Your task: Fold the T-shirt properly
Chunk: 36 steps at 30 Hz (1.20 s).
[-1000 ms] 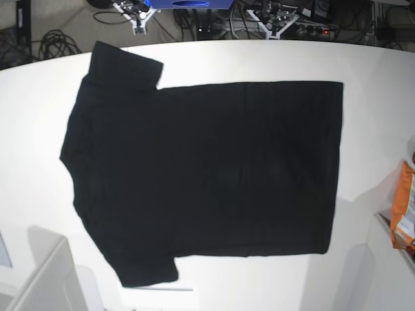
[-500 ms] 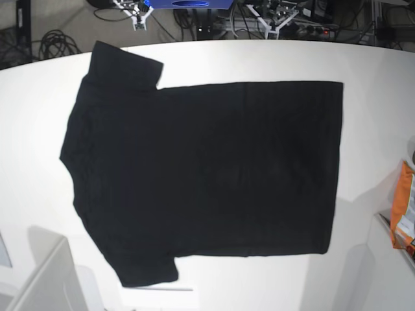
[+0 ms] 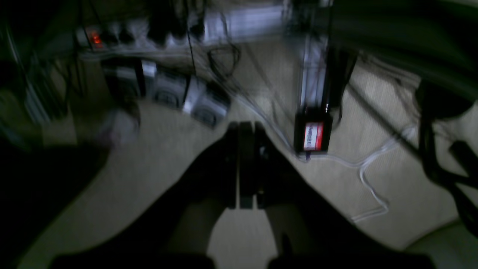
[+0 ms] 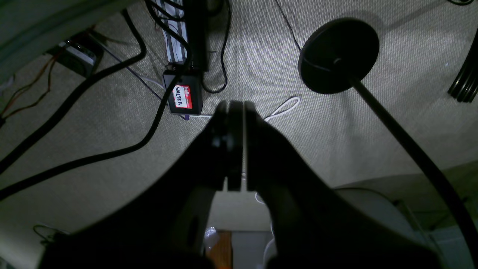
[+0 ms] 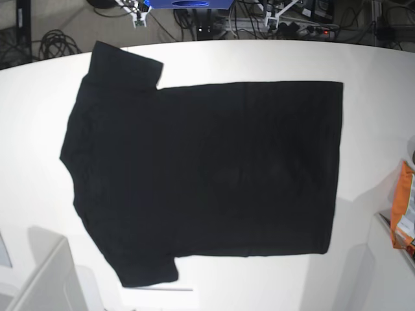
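The black T-shirt (image 5: 201, 175) lies spread flat on the white table (image 5: 369, 65), neck end to the left, hem to the right, one sleeve at the upper left and one at the lower left. Neither wrist view shows the T-shirt. My left gripper (image 3: 244, 127) is shut with nothing between its fingers and hangs over carpeted floor behind the table. The right gripper (image 4: 235, 106) is also shut and empty, above the floor and cables. In the base view only small white parts of both arms show at the top edge, well clear of the shirt.
An orange packet (image 5: 403, 214) sits at the table's right edge and a white box (image 5: 45, 278) at the lower left. On the floor behind are cables, a power strip (image 3: 112, 37), a labelled black box (image 4: 182, 98) and a round black stand base (image 4: 338, 56).
In the base view the arm parts at the top edge have drawn further back, almost out of frame. The T-shirt has not moved.
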Each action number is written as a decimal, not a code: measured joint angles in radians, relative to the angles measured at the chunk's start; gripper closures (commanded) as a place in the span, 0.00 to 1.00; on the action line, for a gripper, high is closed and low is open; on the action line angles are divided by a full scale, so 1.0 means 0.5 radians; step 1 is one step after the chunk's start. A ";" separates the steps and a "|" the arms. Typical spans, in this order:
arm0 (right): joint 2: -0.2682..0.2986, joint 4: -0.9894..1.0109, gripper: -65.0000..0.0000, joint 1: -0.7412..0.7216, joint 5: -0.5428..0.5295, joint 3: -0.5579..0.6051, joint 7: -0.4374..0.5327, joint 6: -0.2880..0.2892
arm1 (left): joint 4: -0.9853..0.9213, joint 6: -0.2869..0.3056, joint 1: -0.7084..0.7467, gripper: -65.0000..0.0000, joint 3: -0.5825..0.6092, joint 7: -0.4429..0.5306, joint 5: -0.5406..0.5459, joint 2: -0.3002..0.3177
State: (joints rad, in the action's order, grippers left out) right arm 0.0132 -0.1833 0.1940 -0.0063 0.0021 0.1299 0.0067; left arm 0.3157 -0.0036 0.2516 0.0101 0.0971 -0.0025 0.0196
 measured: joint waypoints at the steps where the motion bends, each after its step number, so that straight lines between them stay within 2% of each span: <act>1: 0.001 -0.045 1.00 0.033 0.000 -0.001 -0.016 0.000 | 0.038 0.000 0.039 1.00 0.000 0.032 -0.001 0.000; 6: 0.066 -0.504 1.00 0.351 -0.005 -0.010 -0.038 -0.001 | 0.098 0.001 0.159 1.00 0.002 0.037 -0.002 0.005; 9: 0.095 -0.764 1.00 0.552 -0.008 -0.011 -0.036 -0.014 | 0.217 0.005 0.248 1.00 0.007 0.042 -0.008 0.049; 15: 0.056 -1.216 1.00 0.827 -0.006 -0.365 -0.039 0.002 | 0.924 0.000 0.688 1.00 -0.018 0.050 0.014 0.144; 19: 0.072 -1.469 1.00 0.956 -0.006 -0.492 -0.042 -0.012 | 1.312 0.005 0.933 1.00 -0.014 0.023 0.013 0.192; 25: -0.047 -1.809 1.00 1.135 -0.008 -0.645 -0.063 0.010 | 1.730 0.006 1.119 1.00 -0.021 0.046 0.014 0.256; 28: -0.103 -2.045 1.00 1.189 -0.008 -0.782 -0.197 0.001 | 1.901 0.000 1.244 1.00 -0.054 0.017 0.014 0.260; 31: -0.146 -2.290 1.00 1.218 -0.014 -0.851 -0.334 -0.003 | 2.087 0.001 1.331 1.00 -0.192 0.013 -0.002 0.233; 36: -0.198 -2.686 1.00 1.239 -0.015 -0.962 -0.613 0.002 | 2.454 0.000 1.440 1.00 -0.348 0.027 0.007 0.263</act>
State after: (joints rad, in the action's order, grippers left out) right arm -0.0860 -1.5261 0.8135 -0.0139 -0.4789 -0.1768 0.0078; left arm 1.5429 -0.0036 0.9718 -0.1638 0.1108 0.0010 0.1513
